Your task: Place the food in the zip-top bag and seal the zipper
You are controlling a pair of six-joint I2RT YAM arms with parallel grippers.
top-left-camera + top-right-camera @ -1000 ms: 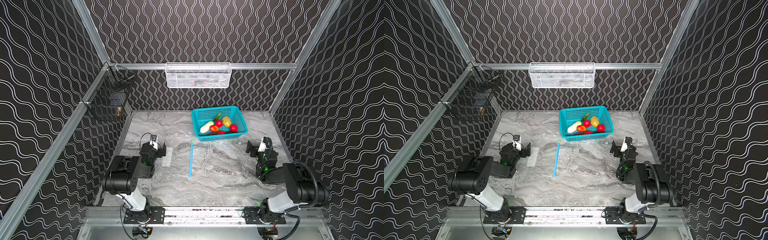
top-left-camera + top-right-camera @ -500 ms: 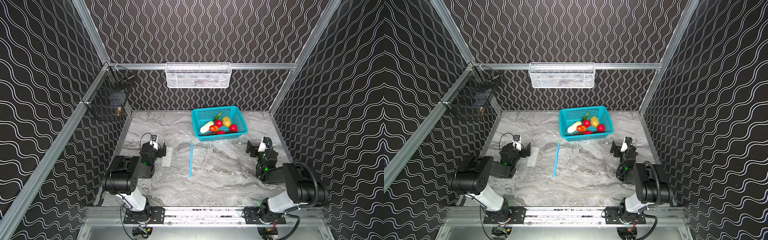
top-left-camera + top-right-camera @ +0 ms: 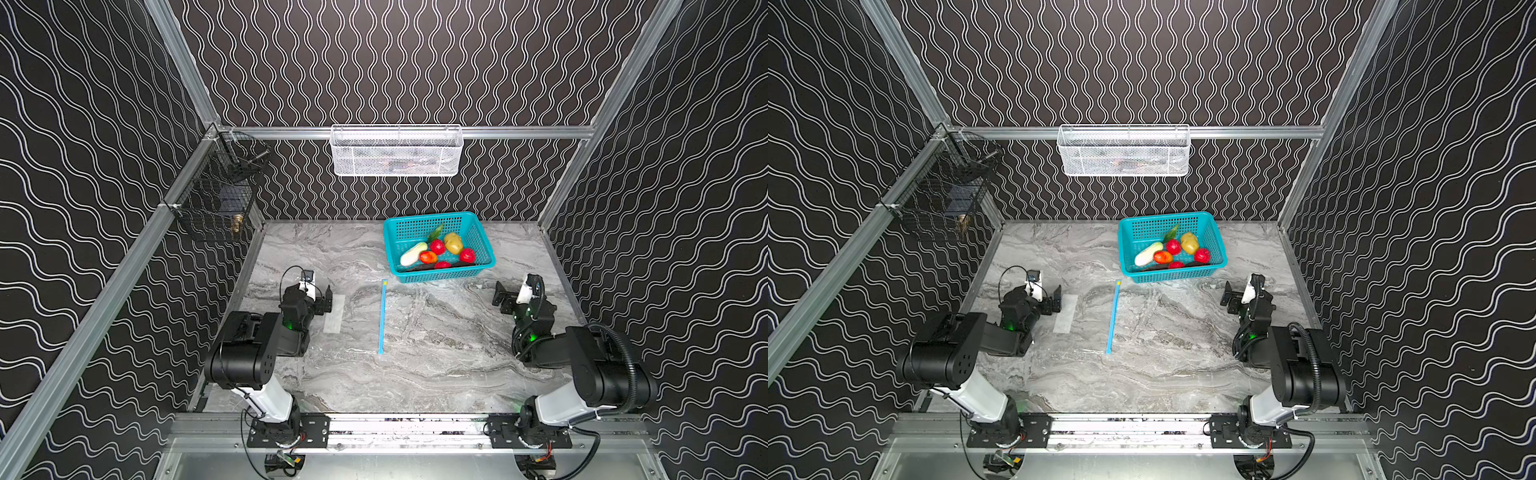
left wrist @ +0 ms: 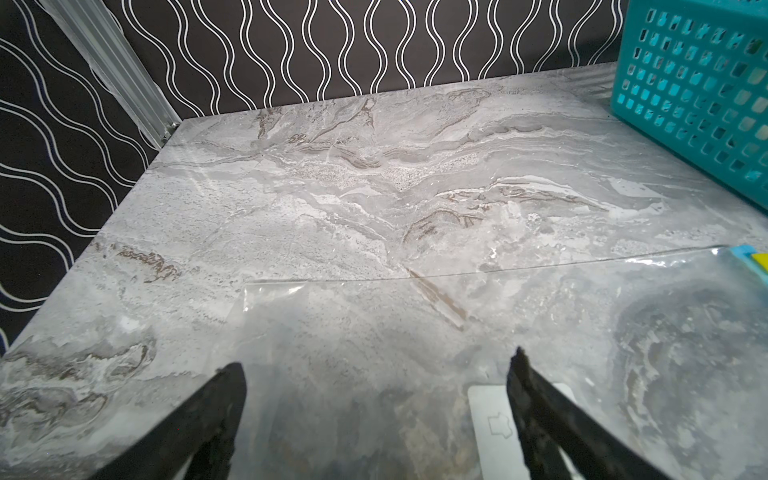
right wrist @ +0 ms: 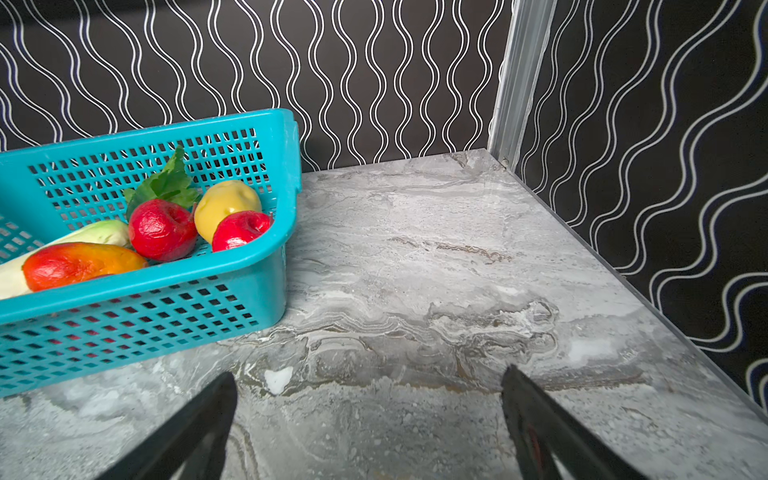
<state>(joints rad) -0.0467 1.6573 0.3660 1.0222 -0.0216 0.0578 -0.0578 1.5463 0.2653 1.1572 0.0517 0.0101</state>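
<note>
The food lies in a teal basket at the back right: red round ones, a yellow-brown potato, a white-green long one, a leafy green. The clear zip-top bag lies flat at mid-table. Its light blue zipper runs front to back, with the yellow slider at the far end. My left gripper is open, low over the bag's closed end. My right gripper is open and empty, in front of the basket's right corner.
A white label shows on the bag by the left fingers. A white mesh basket hangs on the back wall and a black wire rack on the left wall. Patterned walls close in the marble table.
</note>
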